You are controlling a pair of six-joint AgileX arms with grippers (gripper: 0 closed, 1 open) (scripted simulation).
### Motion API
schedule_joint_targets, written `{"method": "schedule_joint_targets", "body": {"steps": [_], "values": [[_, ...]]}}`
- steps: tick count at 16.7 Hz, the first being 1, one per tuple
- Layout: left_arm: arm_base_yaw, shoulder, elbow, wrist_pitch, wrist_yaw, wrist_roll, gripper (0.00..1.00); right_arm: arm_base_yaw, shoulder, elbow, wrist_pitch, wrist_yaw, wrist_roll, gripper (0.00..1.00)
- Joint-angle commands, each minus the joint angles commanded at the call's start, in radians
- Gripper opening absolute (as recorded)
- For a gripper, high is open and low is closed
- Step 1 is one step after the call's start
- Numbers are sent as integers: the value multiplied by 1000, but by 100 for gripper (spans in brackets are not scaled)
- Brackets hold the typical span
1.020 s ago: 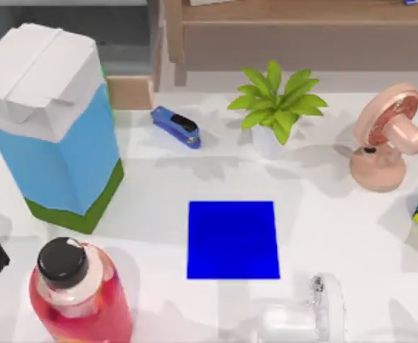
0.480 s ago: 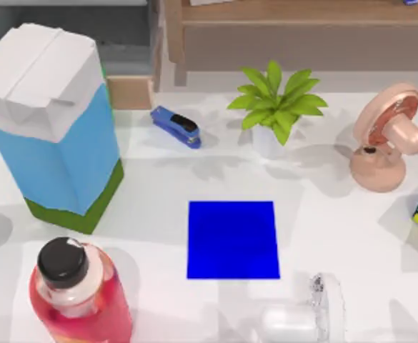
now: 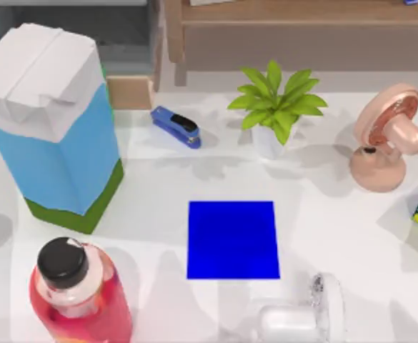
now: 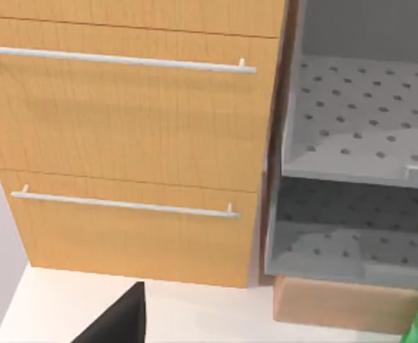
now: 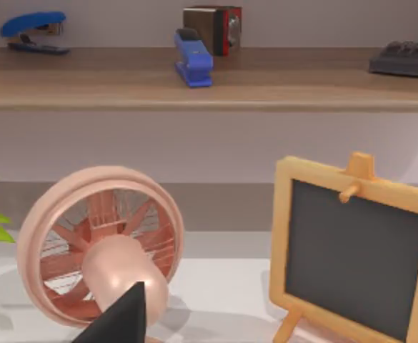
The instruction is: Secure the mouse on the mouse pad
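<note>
The mouse pad point(image 3: 233, 239) lies flat in the middle of the white surface point(image 3: 337, 214), with nothing on it. A white fan stands on the surface just off the pad's near right corner, and I cannot make out the mouse.

A dark tip of my left tool point(image 4: 119, 321) shows in the left wrist view, facing a wooden drawer cabinet point(image 4: 130, 143). I cannot tell whether it is spread or pressed together. A dark tip of my right tool point(image 5: 123, 320) shows in the right wrist view in front of the pink fan point(image 5: 101, 243), beside a small chalkboard point(image 5: 355, 257). I cannot tell its state either.

A potted plant point(image 3: 276, 103) stands behind the pad and a blue stapler point(image 3: 176, 126) to the plant's left.
</note>
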Motion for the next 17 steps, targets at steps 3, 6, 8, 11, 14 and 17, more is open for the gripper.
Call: {"method": "schedule_joint_targets", "body": {"steps": [3,6,8,11,14,17], "values": [[37,273,274,-153,14,17,100,0,0,0,0,0,0,100],[64,542,515,-308,11,35,100,0,0,0,0,0,0,100],[75,708,651,-407,0,47,100,0,0,0,0,0,0,100],[81,929,814,-543,-25,67,100,0,0,0,0,0,0,100],[74,1109,930,-660,-58,88,100,0,0,0,0,0,0,100],[58,1244,996,-748,-93,109,100,0,0,0,0,0,0,100]]}}
